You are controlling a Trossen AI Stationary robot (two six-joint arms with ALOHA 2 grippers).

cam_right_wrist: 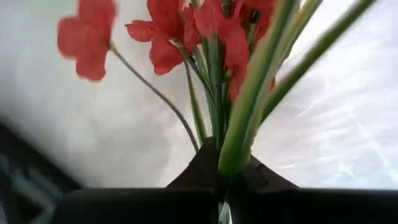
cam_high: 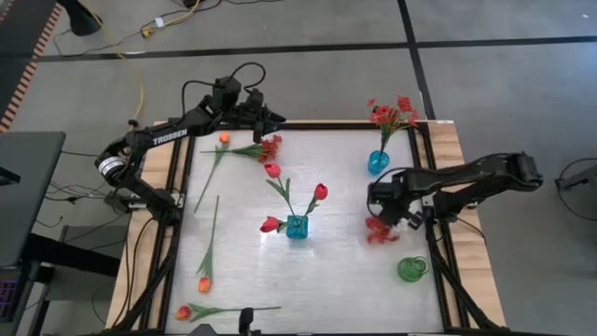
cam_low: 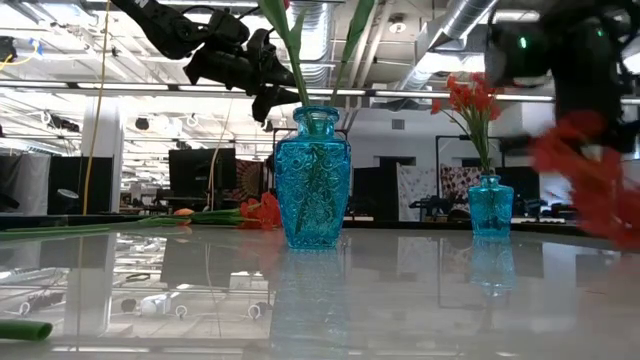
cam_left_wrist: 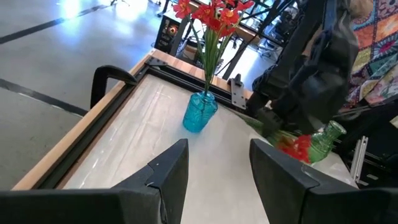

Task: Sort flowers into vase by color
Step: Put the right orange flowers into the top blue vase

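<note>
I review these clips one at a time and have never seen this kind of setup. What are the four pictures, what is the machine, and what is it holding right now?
Two dark robot arms work at a white table. One picture looks straight down, one looks level across the tabletop, and two come from cameras on the arms' wrists.

The right gripper is shut on a spray of small red blossoms, near a green vase; its wrist view shows the stem pinched between the fingers. The left gripper waits open at the far edge.

A large blue vase holds red tulips; a small blue vase holds another red spray. Orange tulip buds lie loose.
</note>
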